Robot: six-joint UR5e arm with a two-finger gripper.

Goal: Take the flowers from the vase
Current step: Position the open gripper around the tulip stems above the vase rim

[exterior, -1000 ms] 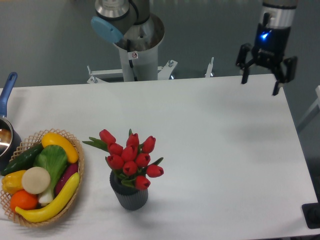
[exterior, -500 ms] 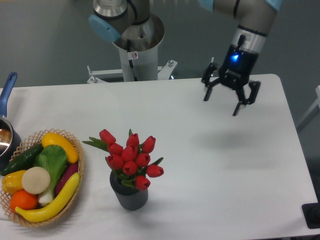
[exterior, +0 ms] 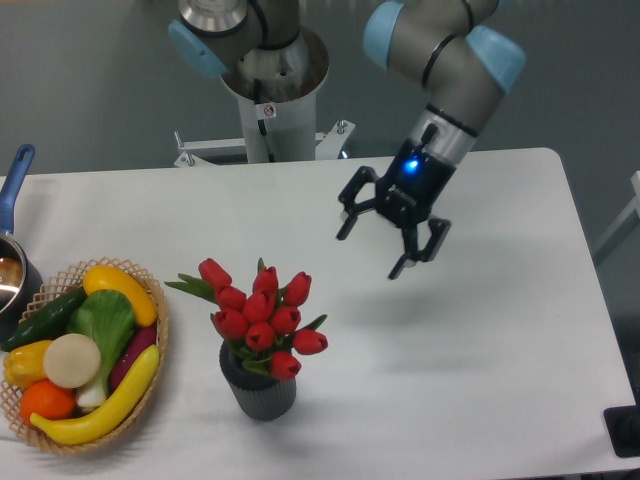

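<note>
The flowers (exterior: 262,314), a bunch of red tulip buds with green leaves, stand upright in the dark grey ribbed vase (exterior: 259,391) near the table's front, left of centre. My gripper (exterior: 371,252) is open and empty, its fingers spread wide. It hangs above the table's middle, up and to the right of the flowers, apart from them.
A woven wicker basket (exterior: 154,372) with toy fruit and vegetables sits at the front left. A pot with a blue handle (exterior: 14,188) is at the left edge. The robot's base (exterior: 271,95) stands behind the table's far edge.
The gripper has moved left and toward the front, from the table's far right corner to above its middle, nearer the flowers. It stays open. The flowers and vase have not moved.
</note>
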